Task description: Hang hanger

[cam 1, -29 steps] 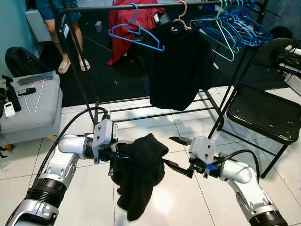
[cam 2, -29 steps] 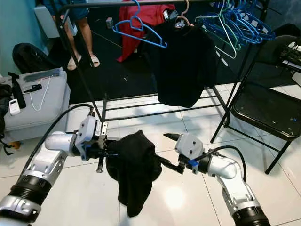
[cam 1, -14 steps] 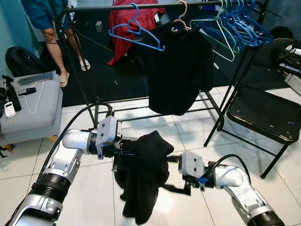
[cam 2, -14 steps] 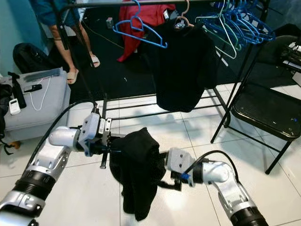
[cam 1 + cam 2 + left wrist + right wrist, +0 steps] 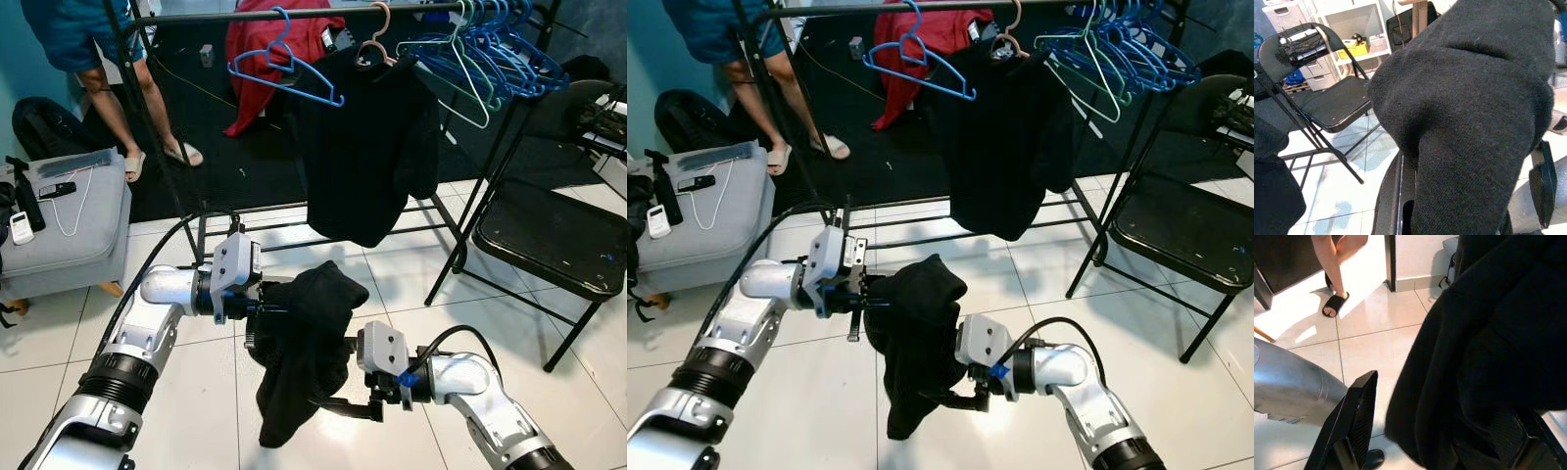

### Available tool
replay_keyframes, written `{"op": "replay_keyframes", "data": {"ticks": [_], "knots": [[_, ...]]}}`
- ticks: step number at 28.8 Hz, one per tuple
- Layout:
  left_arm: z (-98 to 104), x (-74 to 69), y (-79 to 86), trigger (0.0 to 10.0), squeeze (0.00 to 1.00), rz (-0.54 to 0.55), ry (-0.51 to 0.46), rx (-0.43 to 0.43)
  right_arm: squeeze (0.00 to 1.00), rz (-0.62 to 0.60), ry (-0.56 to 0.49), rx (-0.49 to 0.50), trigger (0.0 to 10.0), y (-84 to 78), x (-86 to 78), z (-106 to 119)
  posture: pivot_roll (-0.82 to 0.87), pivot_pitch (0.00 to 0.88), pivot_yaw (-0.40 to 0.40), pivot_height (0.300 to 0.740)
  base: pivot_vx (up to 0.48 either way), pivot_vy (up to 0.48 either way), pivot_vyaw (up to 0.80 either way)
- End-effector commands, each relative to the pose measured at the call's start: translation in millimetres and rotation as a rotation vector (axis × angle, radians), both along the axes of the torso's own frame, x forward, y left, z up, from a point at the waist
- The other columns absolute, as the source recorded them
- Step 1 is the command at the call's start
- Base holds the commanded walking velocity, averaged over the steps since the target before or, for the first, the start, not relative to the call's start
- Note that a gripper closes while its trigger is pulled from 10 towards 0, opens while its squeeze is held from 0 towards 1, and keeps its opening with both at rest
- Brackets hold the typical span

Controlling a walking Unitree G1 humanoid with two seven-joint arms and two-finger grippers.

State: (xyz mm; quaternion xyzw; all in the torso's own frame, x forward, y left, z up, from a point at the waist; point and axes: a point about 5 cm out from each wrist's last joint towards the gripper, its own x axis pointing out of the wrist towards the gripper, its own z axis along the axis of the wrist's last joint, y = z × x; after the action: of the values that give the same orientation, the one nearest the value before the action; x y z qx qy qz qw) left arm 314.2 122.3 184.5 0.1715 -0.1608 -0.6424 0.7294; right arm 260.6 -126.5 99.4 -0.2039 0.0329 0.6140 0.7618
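Note:
A black garment hangs bunched from my left gripper, which is shut on its upper fold at about knee height over the tiled floor. My right gripper is open low against the garment's right side. In the right wrist view the cloth lies between the two fingers. Beyond stands the clothes rack rail with an empty blue hanger, a black shirt on a pink hanger, and several blue hangers.
A black folding chair stands to the right. At the left is a grey box with small devices on it. A person's legs are behind the rack's left post. A red garment lies behind the rail.
My right gripper swung left and down from beside the garment to its lower part. My left gripper carried the garment a little up and right. The person stepped toward the rack.

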Motion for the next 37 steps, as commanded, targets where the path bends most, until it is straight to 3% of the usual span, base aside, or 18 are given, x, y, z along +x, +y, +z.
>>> {"op": "replay_keyframes", "data": {"ticks": [1, 4, 5, 8, 9, 23, 33, 35, 36, 37], "knots": [[6.5, 3.5, -2.6, 0.0, 0.00, 0.008, -0.024, -0.030, 0.00, 0.024, -0.028, -0.021, 10.0, 8.3, -1.4, 0.2, -0.07, 0.159, 0.065, 0.740, 0.000, 0.000, 0.00], [7.0, 4.9, -3.1, 0.0, 0.00, 0.016, -0.024, -0.035, 0.00, 0.008, -0.059, -0.035, 10.0, 10.7, 0.8, 2.0, -0.07, 0.162, 0.067, 0.740, 0.000, 0.000, 0.00], [10.0, 8.4, -3.9, 0.0, 0.00, 0.037, -0.016, -0.067, 0.00, -0.077, -0.169, -0.009, 10.0, 16.6, 8.9, 10.7, -0.07, 0.166, 0.069, 0.740, 0.000, 0.000, 0.00], [11.4, 9.6, -4.2, 0.0, 0.00, 0.043, -0.011, -0.081, 0.00, -0.117, -0.209, 0.010, 10.0, 18.2, 12.2, 14.3, -0.07, 0.166, 0.069, 0.740, 0.000, 0.000, 0.00], [13.5, 11.1, -4.7, 0.0, 0.00, 0.050, -0.009, -0.097, 0.00, -0.198, -0.235, 0.076, 10.0, 21.1, 16.5, 20.2, -0.07, 0.169, 0.070, 0.740, 0.000, 0.000, 0.00], [13.4, 13.5, -6.1, 0.0, 0.00, 0.057, -0.011, -0.100, 0.00, -0.171, -0.171, 0.060, 10.0, 32.6, 5.2, 7.7, -0.07, 0.173, 0.072, 0.740, 0.000, 0.000, 0.00], [13.6, 14.5, -6.1, 0.0, 0.00, 0.062, -0.017, -0.095, 0.00, -0.199, -0.087, -0.007, 10.0, 24.1, 10.2, -3.0, -0.07, 0.173, 0.072, 0.740, 0.000, 0.000, 0.00], [14.3, 13.8, -6.5, 0.0, 0.00, 0.052, -0.024, -0.094, 0.00, -0.264, -0.074, 0.044, 10.0, 15.6, 18.4, -0.3, -0.07, 0.173, 0.072, 0.740, 0.000, 0.000, 0.00], [14.5, 11.3, -7.0, 0.0, 0.00, 0.030, -0.027, -0.092, 0.00, -0.282, -0.047, 0.146, 10.0, 10.2, 21.8, 6.4, -0.07, 0.173, 0.075, 0.740, 0.000, 0.000, 0.00], [14.5, 11.3, -7.0, 0.0, 0.00, 0.030, -0.027, -0.092, 0.00, -0.282, -0.047, 0.146, 10.0, 10.2, 21.8, 6.4, -0.07, 0.173, 0.075, 0.740, 0.000, 0.000, 0.00]]}}
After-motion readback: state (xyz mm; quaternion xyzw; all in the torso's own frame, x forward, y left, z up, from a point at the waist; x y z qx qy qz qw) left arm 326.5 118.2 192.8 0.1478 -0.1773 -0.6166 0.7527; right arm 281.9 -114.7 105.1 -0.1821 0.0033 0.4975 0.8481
